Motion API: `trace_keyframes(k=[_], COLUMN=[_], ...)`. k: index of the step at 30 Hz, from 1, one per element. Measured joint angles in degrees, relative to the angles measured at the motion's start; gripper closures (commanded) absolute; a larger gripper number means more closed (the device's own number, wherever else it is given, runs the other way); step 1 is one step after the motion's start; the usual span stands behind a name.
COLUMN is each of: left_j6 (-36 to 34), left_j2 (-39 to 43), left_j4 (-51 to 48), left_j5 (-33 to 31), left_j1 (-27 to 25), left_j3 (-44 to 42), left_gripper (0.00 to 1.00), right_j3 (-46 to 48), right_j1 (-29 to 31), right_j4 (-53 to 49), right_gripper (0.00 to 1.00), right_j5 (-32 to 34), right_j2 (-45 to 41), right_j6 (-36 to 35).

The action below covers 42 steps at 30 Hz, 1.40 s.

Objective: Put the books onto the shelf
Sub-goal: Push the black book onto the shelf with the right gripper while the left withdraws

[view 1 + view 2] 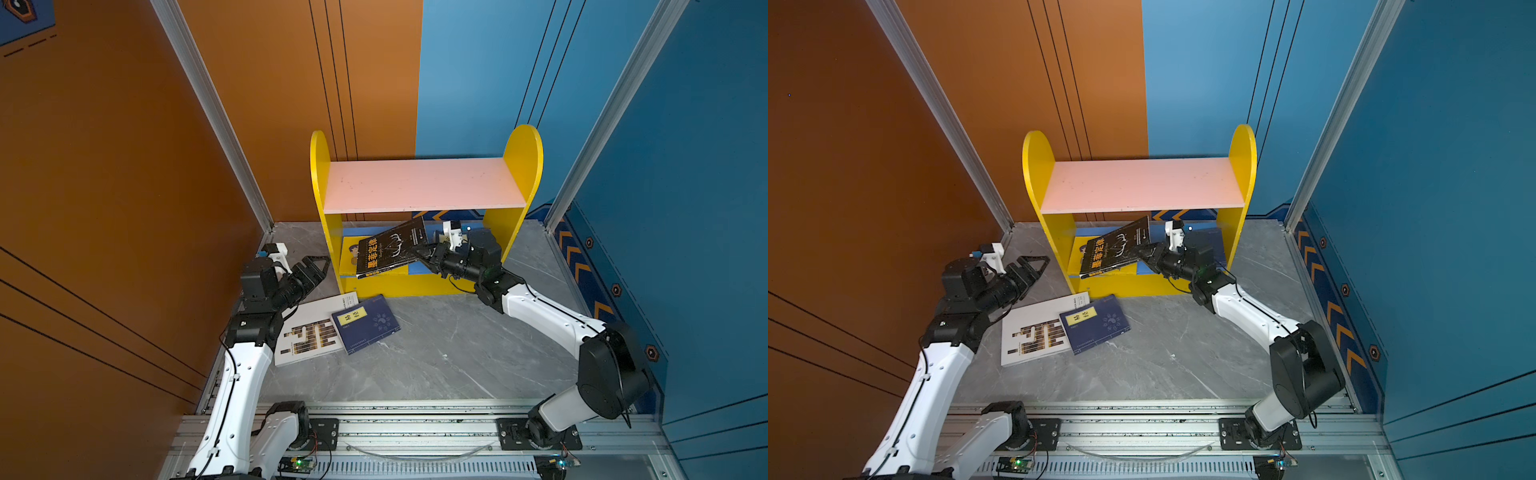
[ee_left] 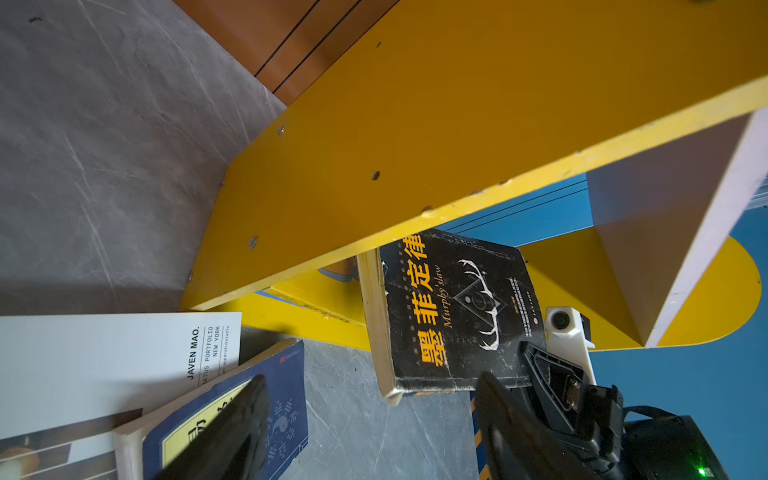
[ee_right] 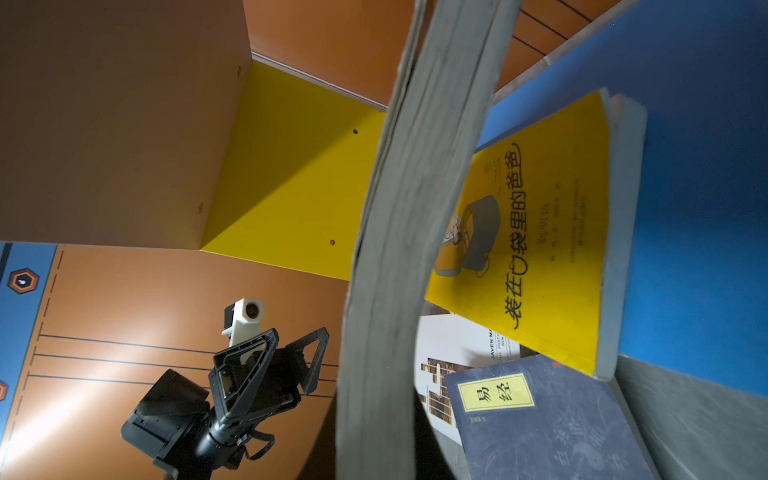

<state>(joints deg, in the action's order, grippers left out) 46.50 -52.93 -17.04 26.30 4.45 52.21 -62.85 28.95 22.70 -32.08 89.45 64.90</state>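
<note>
The shelf (image 1: pixel 424 185) (image 1: pixel 1142 185) stands at the back, its pink upper board bare. My right gripper (image 1: pixel 424 252) (image 1: pixel 1144 252) (image 3: pixel 376 457) is shut on one corner of a black book (image 1: pixel 390 249) (image 1: pixel 1115 249) (image 2: pixel 457 316). It holds the book tilted in the lower opening, above a yellow book (image 1: pixel 351 253) (image 3: pixel 540 232) lying on the blue lower board (image 3: pixel 685 208). My left gripper (image 1: pixel 318 266) (image 1: pixel 1036 264) (image 2: pixel 374 399) is open and empty, left of the shelf. A navy book (image 1: pixel 368 322) (image 2: pixel 291 399) lies partly on a white book (image 1: pixel 307 332) (image 2: pixel 124 357) on the floor.
The shelf's yellow side panel (image 2: pixel 415 145) stands close beside my left gripper. Orange wall (image 1: pixel 124 187) on the left, blue wall (image 1: pixel 685 208) on the right. Grey marble floor (image 1: pixel 457 353) runs from the shelf to the front rail (image 1: pixel 415 428).
</note>
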Motion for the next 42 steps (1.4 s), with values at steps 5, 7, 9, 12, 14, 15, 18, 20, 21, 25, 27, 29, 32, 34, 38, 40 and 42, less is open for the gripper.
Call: trace_keyframes(k=[5,7,9,12,14,15,18,20,21,25,27,29,32,34,38,40,42], left_j6=[-0.04,-0.07,-0.07,-0.07,-0.24,-0.28,-0.66,-0.66,-0.66,-0.63,-0.63,-0.63,-0.61,-0.63,-0.66,-0.63,-0.63], left_j2=[-0.61,-1.33,-2.29,-3.34,-3.8,-3.93,-4.2,-4.46,-4.61,-5.01,-5.25,-5.75,-6.71,-7.32,-8.66,-9.03,-9.09], left_j4=[0.02,0.04,0.07,0.02,0.02,0.02,0.04,0.09,0.26,0.63,0.85,0.98,1.51,2.05,2.93,3.52,4.0], left_j5=[-0.28,-0.39,-0.39,-0.39,-0.44,-0.63,-0.85,-0.94,-1.18,-2.36,-2.78,-2.97,-3.43,-3.8,-4.63,-5.33,-5.95], left_j1=[0.13,0.15,0.17,0.28,0.44,0.5,0.52,0.52,0.52,0.52,0.52,0.37,0.0,-0.42,-1.81,-2.56,-3.15], left_j3=[-1.05,-1.66,-2.54,-3.63,-3.78,-3.78,-3.8,-3.93,-4.17,-5.4,-5.84,-5.97,-6.03,-6.03,-6.03,-6.16,-6.43], left_gripper=[0.18,0.18,0.18,0.18,0.17,0.17,0.16,0.16,0.16,0.15,0.15,0.15,0.15,0.15,0.15,0.15,0.15], right_j3=[-2.1,-3.26,-4.72,-5.51,-5.55,-5.55,-5.57,-5.57,-5.57,-5.57,-5.57,-5.57,-5.57,-5.57,-5.57,-5.57,-5.55], right_j1=[0.87,1.18,1.6,2.29,2.69,2.89,3.21,3.32,3.43,3.82,4.09,4.28,4.57,4.76,5.03,5.2,5.31], right_j4=[3.63,4.63,6.01,7.17,7.61,7.85,8.13,8.48,8.63,9.11,9.6,10.38,11.61,12.31,12.94,12.96,12.96], right_gripper=[0.93,0.95,0.95,0.95,0.96,0.96,0.97,0.97,0.97,0.98,0.98,0.98,0.98,0.98,0.98,0.98,0.98], right_j5=[2.8,3.48,3.65,3.69,3.67,3.67,3.74,3.91,4.07,5.73,6.71,7.34,8.33,8.66,9.27,9.68,9.88], right_j2=[5.84,8.35,11.08,13.53,14.47,14.84,15.17,15.17,15.17,15.3,15.54,16.04,17.09,17.64,18.14,18.14,18.14], right_j6=[-0.35,-0.37,-0.35,-0.15,-0.07,0.07,0.33,0.55,0.68,1.36,2.08,2.8,3.91,4.46,5.27,5.49,5.57])
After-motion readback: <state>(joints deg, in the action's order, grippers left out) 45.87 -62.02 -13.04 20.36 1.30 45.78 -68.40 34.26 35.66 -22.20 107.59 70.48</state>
